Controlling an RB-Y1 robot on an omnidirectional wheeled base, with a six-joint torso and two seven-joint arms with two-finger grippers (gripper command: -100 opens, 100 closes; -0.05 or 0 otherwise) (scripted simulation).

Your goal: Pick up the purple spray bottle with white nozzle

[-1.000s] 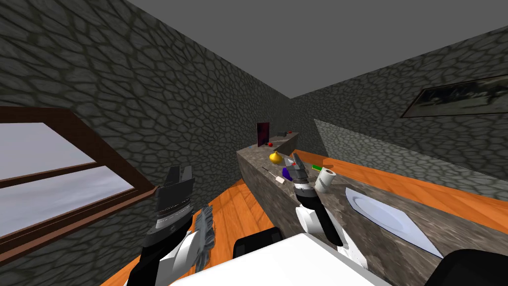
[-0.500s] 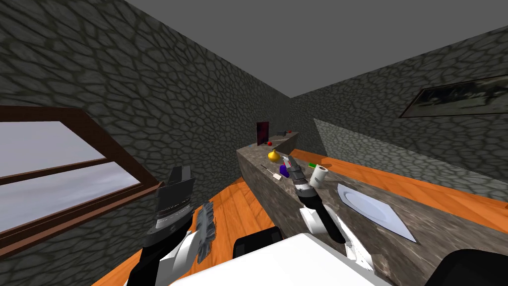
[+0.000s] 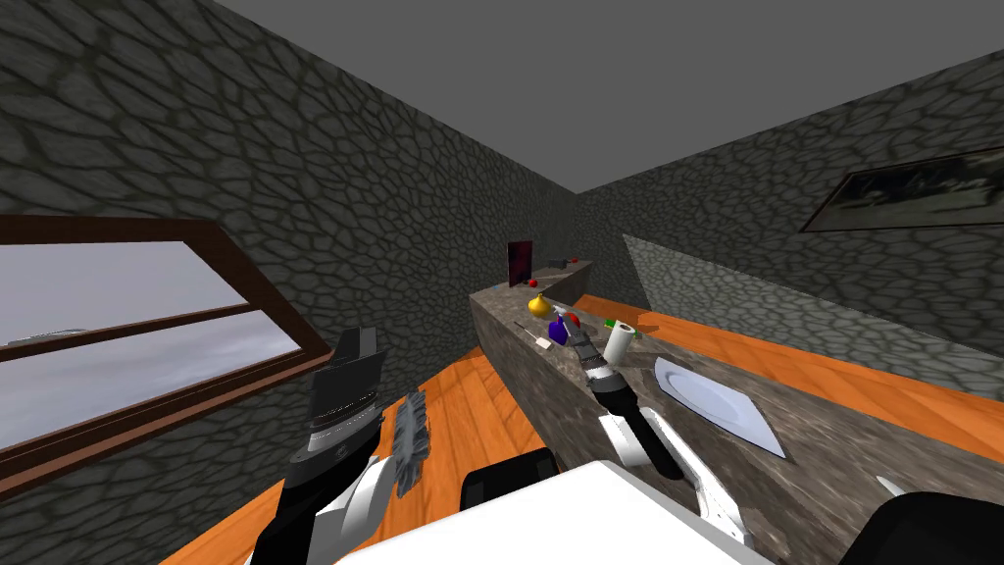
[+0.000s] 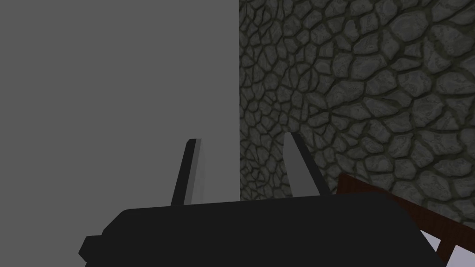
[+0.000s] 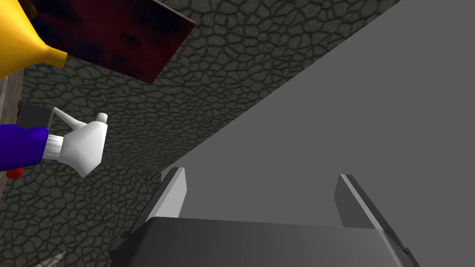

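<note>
Nearest to you, the left gripper (image 3: 355,339) is raised beside the window (image 3: 147,333), well clear of the desk (image 3: 529,387); in the left wrist view its gripper (image 4: 242,141) shows two fingers standing apart with nothing between them. On your right, the right arm reaches out over the stone-patterned desk, past a flat white plate (image 3: 716,404) and an upright white paper roll (image 3: 619,342). The right gripper (image 3: 578,336) is at the end of that reach, and the right wrist view shows it (image 5: 262,178) spread wide and empty. The purple spray bottle (image 3: 559,330) stands upright on the desk just beside those fingertips, on their left, near the desk edge that faces the orange floor (image 3: 461,412). In the right wrist view the purple spray bottle (image 5: 28,147), with its white nozzle (image 5: 83,143), lies off to one side of the fingers, not between them. A thin white-tipped tool (image 3: 534,336) lies near the bottle. Just beyond stands a yellow vase (image 3: 539,306), and farther along the desk a dark red panel (image 3: 520,263) stands upright against the stone wall (image 3: 392,216).
</note>
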